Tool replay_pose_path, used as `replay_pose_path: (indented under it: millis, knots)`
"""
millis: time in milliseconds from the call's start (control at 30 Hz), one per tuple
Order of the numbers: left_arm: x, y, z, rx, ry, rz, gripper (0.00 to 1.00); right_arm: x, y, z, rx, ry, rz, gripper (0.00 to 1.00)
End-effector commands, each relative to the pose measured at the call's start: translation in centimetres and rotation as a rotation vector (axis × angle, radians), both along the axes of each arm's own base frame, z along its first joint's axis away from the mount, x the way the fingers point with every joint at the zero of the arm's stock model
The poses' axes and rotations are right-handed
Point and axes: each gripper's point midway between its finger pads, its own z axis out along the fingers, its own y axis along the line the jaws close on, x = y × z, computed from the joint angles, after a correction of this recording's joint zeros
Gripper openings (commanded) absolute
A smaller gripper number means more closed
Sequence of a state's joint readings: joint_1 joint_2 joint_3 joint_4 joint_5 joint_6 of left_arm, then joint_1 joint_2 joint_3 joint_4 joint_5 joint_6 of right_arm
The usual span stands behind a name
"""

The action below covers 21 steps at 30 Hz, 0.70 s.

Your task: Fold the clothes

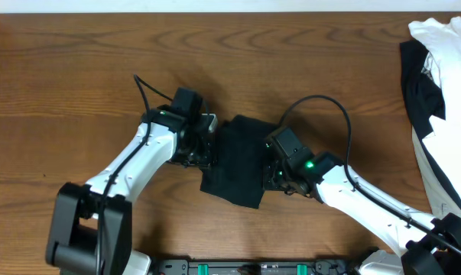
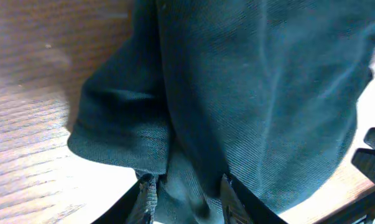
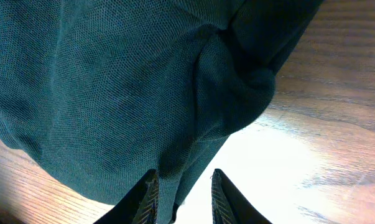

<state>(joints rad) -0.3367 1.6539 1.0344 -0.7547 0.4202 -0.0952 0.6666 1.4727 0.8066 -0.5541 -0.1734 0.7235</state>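
A brown wooden table (image 1: 62, 69) with wavy grain, shining pale with glare in the wrist views

A black T-shirt (image 1: 238, 164) is lying folded into a small, roughly rectangular bundle near the middle of the table (image 1: 77, 69). It is sitting slightly askew, its fine knit bunching into soft ridges and one rounded, doubled-over corner. More clothes (image 1: 444, 92), white and black, are sprawling in a loose crumpled heap well apart at the right edge, running out of view.
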Motion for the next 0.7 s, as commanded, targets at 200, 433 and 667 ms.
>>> replay_pose_path:
  millis: [200,433,667]
  knots:
    - [-0.3,-0.3,-0.5,-0.010,0.022,-0.022,0.36,0.0,0.1,-0.2,0.019,0.010,-0.013,0.25]
    - [-0.4,-0.6,-0.3,-0.034,0.028,-0.025,0.36,-0.1,0.1,-1.6,-0.003,0.039,-0.012,0.25]
    - [-0.6,-0.6,-0.3,-0.033,0.034,-0.025,0.36,0.1,0.3,-2.5,-0.007,0.050,-0.011,0.21]
